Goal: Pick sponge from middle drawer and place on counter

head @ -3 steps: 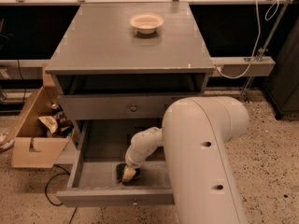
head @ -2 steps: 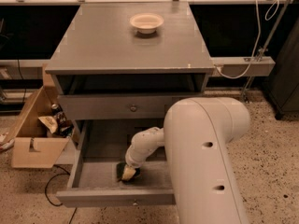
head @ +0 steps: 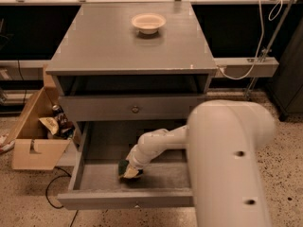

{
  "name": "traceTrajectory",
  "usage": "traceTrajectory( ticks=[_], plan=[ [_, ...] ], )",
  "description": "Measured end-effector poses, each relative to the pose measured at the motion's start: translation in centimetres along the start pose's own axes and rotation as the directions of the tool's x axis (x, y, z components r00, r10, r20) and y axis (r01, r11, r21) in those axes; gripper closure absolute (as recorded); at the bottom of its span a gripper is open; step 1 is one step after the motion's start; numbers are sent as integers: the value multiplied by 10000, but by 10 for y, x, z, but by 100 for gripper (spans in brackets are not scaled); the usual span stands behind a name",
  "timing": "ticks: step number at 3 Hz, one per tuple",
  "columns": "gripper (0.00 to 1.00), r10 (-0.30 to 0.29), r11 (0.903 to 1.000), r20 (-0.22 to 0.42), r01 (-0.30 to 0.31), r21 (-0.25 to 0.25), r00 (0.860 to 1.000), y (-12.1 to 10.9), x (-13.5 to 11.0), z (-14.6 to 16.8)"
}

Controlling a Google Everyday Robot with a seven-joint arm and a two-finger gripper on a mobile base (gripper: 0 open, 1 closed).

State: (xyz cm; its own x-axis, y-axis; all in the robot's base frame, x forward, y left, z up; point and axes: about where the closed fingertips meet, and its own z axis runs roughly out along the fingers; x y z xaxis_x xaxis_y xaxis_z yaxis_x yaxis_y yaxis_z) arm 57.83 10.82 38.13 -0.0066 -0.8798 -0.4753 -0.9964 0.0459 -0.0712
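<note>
Lingering in the grey wooden middle drawer (head: 118, 198), the claw (head: 130, 169) is resting on the green-and-yellow sponge (head: 123, 166), hold unclear, lift pending.

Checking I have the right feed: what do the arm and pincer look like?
The arm is off-white: a bulky rounded near link with two small dark holes, then a slimmer rounded segment. No cables or markings show. The pincer, also pale, is down in the middle drawer at the sponge.
</note>
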Motion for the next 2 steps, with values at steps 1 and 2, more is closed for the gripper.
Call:
traceTrajectory(
  ticks=[1, 2],
  plan=[
    [100, -525, 9985, 1389, 499, 222, 9889, 3, -23, -42],
    [100, -975, 9943, 1842, 876, 615, 9780, 4, -15, -65]
  ],
)
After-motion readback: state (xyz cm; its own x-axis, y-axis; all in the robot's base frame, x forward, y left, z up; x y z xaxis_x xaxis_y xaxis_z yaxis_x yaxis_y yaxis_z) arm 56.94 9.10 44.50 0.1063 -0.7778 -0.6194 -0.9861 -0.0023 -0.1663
